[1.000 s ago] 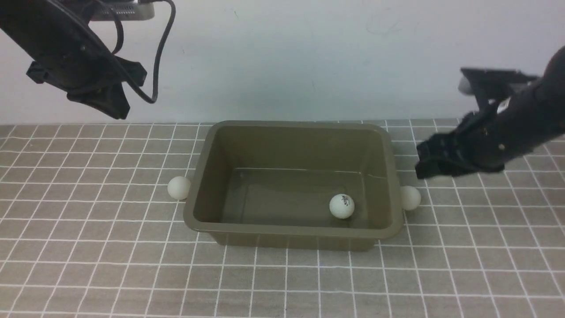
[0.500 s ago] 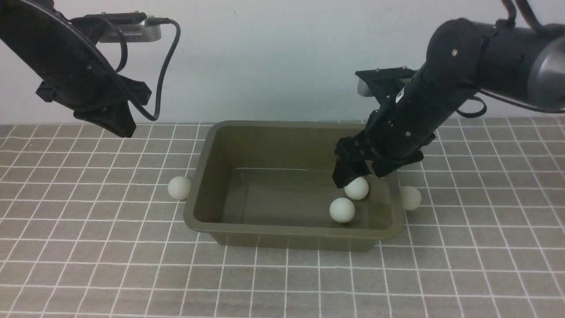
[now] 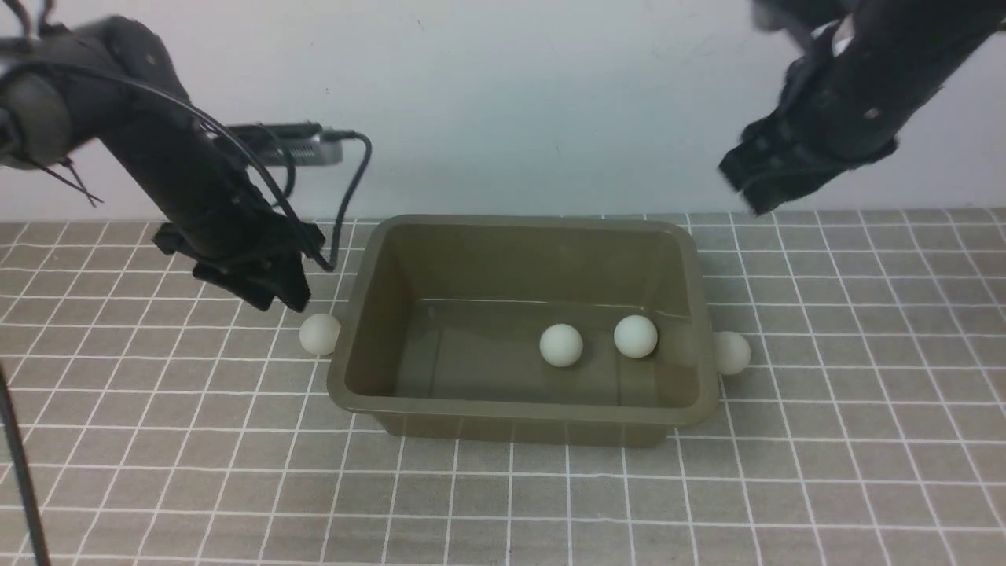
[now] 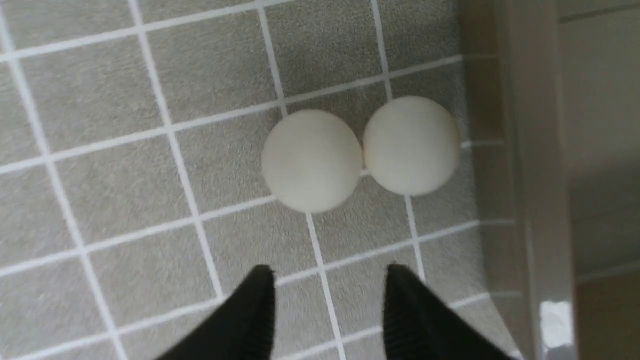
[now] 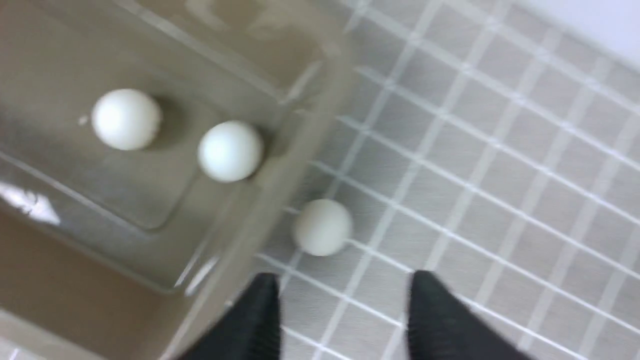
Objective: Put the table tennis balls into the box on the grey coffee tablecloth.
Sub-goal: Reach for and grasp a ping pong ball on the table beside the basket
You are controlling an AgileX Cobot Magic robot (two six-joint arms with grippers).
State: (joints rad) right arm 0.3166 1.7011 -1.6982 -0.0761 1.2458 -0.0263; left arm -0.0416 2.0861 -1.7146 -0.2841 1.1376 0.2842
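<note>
The olive-brown box (image 3: pixel 519 410) sits on the grey coffee tablecloth (image 3: pixel 157 472). Two table tennis balls lie inside it (image 3: pixel 561 344) (image 3: pixel 635 336); they also show in the right wrist view (image 5: pixel 126 119) (image 5: pixel 230 151). One ball (image 3: pixel 319 334) rests outside the left wall, one (image 3: pixel 731 352) outside the right wall (image 5: pixel 322 227). My left gripper (image 3: pixel 275 295) is open and empty, low, just behind the left ball (image 4: pixel 312 161). A second white sphere (image 4: pixel 411 145) touches that ball by the box wall (image 4: pixel 530 150). My right gripper (image 3: pixel 747 185) is open, empty, raised to the box's far right.
A pale wall runs behind the cloth. A camera cable (image 3: pixel 346 196) hangs off my left wrist near the box's back left corner. The cloth stretches on all sides of the box.
My right gripper left a ball in the box and rose to the right. My left arm came down toward the left ball. The first ball in the box rolled left.
</note>
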